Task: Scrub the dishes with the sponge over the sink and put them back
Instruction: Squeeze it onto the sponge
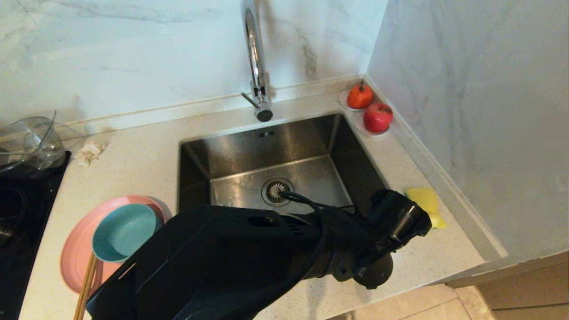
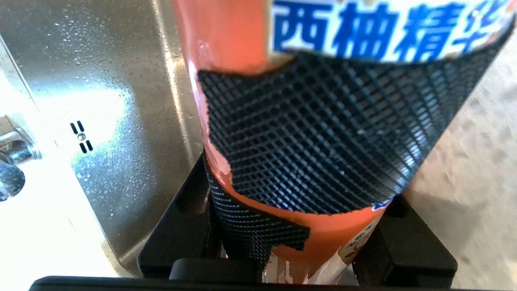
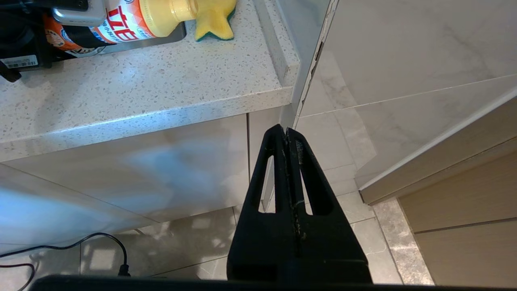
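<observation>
My left gripper point(image 2: 295, 236) is shut on an orange dish-soap bottle point(image 2: 226, 36) wrapped in black mesh. The bottle point(image 3: 133, 18) lies nearly level at the sink's right front corner, its yellow cap touching or just short of the yellow sponge point(image 1: 424, 200) on the counter. The pink plate point(image 1: 75, 253), with the teal bowl point(image 1: 124, 231) on it and the chopsticks point(image 1: 86, 284) across it, sits left of the steel sink point(image 1: 284, 142). My right gripper point(image 3: 286, 131) hangs shut and empty below the counter edge, over the floor.
The chrome faucet point(image 1: 255, 58) rises behind the sink. Two red fruits point(image 1: 378, 118) sit in the back right corner beside the wall. A clear glass bowl point(image 1: 26, 142), a crumpled tissue point(image 1: 89, 153) and a black cooktop point(image 1: 22, 200) lie at the far left.
</observation>
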### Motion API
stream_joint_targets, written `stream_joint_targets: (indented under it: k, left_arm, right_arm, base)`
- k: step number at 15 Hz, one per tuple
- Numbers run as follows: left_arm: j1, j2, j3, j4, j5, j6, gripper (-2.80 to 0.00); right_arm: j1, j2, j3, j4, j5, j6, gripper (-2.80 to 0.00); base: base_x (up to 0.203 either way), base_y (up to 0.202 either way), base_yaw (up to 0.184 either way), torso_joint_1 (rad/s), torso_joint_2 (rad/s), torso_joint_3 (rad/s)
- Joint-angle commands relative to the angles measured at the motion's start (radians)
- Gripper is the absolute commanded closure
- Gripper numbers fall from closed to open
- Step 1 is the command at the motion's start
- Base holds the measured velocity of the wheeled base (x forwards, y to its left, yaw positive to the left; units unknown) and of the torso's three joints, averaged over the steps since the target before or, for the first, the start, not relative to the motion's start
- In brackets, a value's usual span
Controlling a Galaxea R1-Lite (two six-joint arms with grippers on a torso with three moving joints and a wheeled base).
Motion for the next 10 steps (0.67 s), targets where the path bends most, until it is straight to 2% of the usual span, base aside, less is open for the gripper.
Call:
stream_joint_targets:
  k: [1, 4, 10]
  left_arm:
    - [0.005, 0.012, 0.000, -0.001, 0.019, 0.004, 0.00]
    - [0.012, 0.019, 0.000, -0.002, 0.073, 0.005, 0.00]
    - [0.019, 0.014, -0.007, -0.035, 0.084, 0.010, 0.00]
  right_arm:
    - [0.000, 0.000, 0.000, 0.000, 0.000, 0.000, 0.00]
    - [0.000, 0.000, 0.000, 0.000, 0.000, 0.000, 0.00]
    - [0.000, 0.000, 0.000, 0.000, 0.000, 0.000, 0.00]
  base:
    - [0.000, 0.000, 0.000, 0.000, 0.00, 0.000]
    - [0.000, 0.000, 0.000, 0.000, 0.00, 0.000]
    - [0.000, 0.000, 0.000, 0.000, 0.00, 0.000]
